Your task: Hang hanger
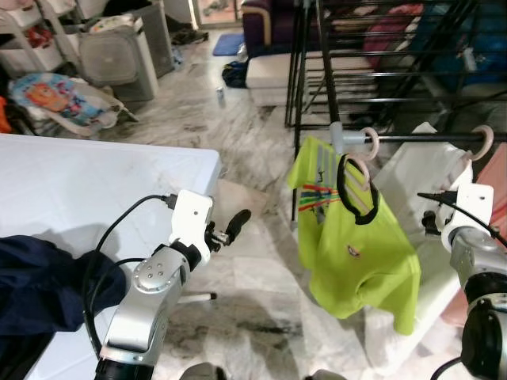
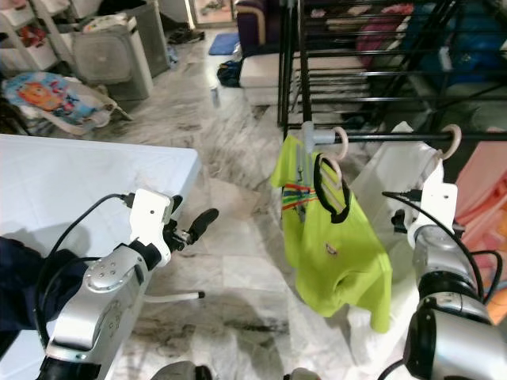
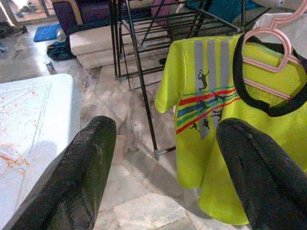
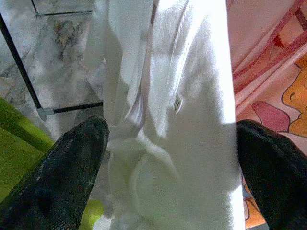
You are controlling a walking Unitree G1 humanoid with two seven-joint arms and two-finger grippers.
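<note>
A lime-green T-shirt (image 1: 356, 245) hangs on a pink hanger (image 3: 268, 52), whose hook (image 1: 369, 142) sits over the black rail (image 1: 412, 137) of a drying rack. To its right a white garment (image 1: 412, 182) hangs from a second pink hanger (image 1: 483, 139) on the same rail. My left gripper (image 3: 165, 127) is open and holds nothing. It is raised over the floor between the table and the rack, pointing at the green shirt. My right gripper (image 4: 172, 127) is open, close up against the white garment (image 4: 182, 120), with a pink printed cloth (image 4: 268, 72) beside it.
A white table (image 1: 79, 182) stands on my left with a dark navy cloth (image 1: 32, 285) on its near corner. Marble floor (image 1: 238, 119) lies between table and rack. A grey box (image 1: 119, 55), a colourful mat (image 1: 55, 95) and a purple sofa (image 1: 265, 24) are further back.
</note>
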